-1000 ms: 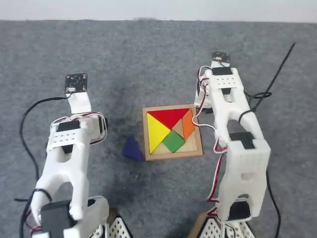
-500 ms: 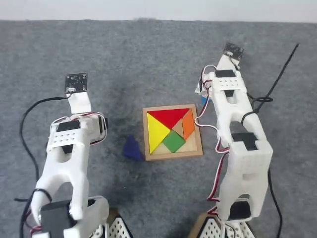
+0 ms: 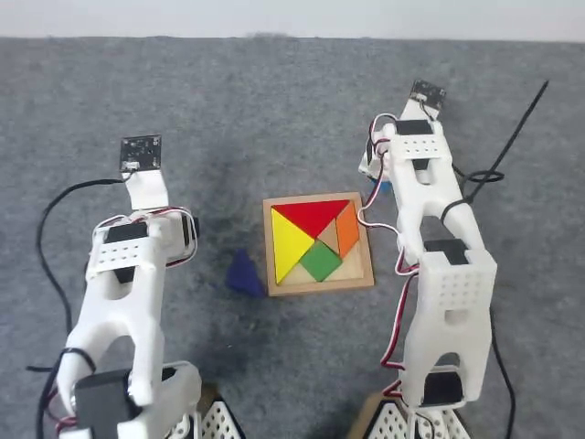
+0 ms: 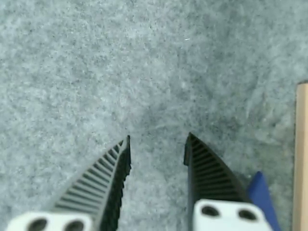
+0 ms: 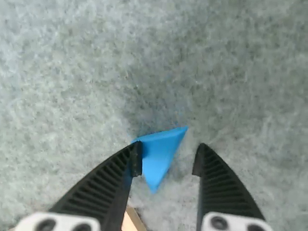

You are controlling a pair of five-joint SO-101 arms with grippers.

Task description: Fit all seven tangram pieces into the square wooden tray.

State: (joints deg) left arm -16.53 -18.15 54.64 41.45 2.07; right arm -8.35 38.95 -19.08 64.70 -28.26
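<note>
Hanging over the grey tabletop, my right pincer is spread open, and a light blue triangle lies flat between its two fingers. One fingertip overlaps the triangle's edge, and I cannot tell whether it touches the piece or only sits above it. The other finger stands apart from the piece. A sliver of pale wood shows low between the fingers, too cut off for me to say what it belongs to.

My left pincer is open as well, with bare grey felt between its fingers. Behind one finger a dark blue piece shows as a single corner, the rest hidden by that finger and the picture's border. Just past it the square wooden tray appears as a thin strip of rim.

From above, the tray sits between my left arm and my right arm. It holds a red triangle along its far side, a yellow triangle on its left, a green square toward the near side and an orange piece on its right. Bare wood shows in the middle and on either side of the green square. The dark blue piece lies on the tabletop just beside the tray's near left corner. It is dark against its own shadow, so I cannot tell its outline or whether it touches the rim. My right arm covers most of the light blue triangle, which lies off the tray's far right corner.
</note>
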